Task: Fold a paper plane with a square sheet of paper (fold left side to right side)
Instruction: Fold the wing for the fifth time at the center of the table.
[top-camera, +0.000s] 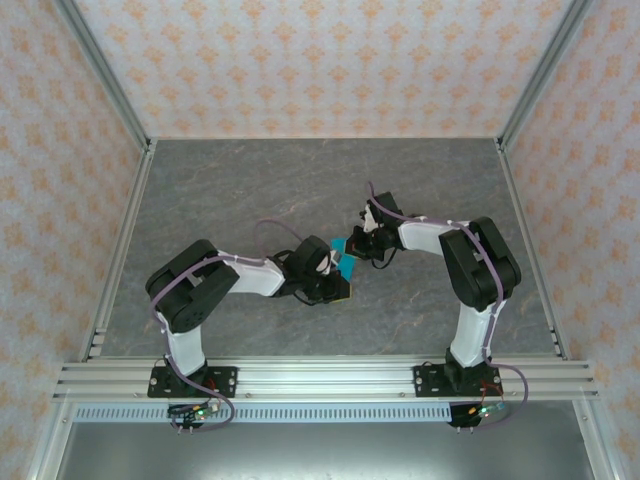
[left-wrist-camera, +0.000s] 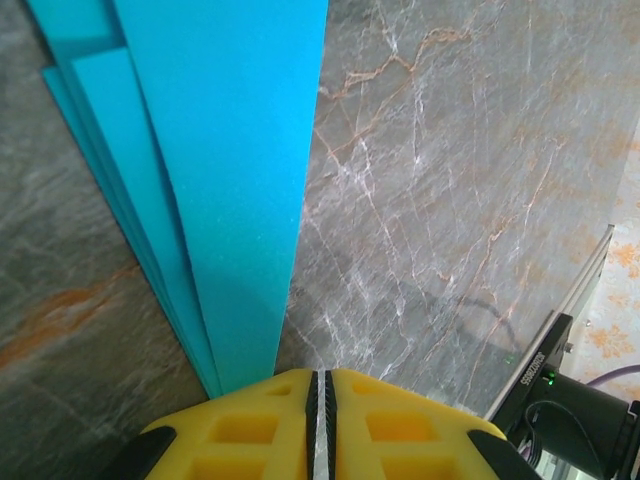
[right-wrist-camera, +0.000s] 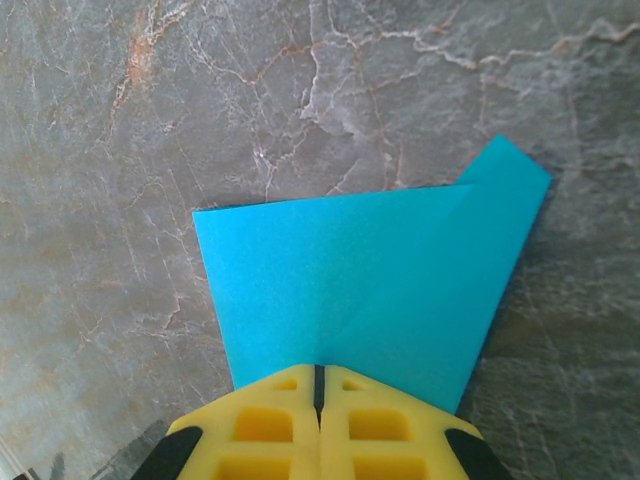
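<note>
While the right gripper (right-wrist-camera: 318, 385) is shut at the bright blue folded sheet of paper (right-wrist-camera: 370, 280), the sheet is near the middle of the grey marble bench (top-camera: 300, 190).

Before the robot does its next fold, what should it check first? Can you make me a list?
1. Left tool shut at the narrow end of the blue paper: not ok, slightly open.
2. Right tool shut at its other end: ok.
3. Paper truly pinched between the pads: not in the left tool; in the right tool, cannot tell.
4. Folded layers lined up: not ok, edges fan out in the left wrist view.
5. Paper in the middle of the table, away from its edges: ok.
</note>
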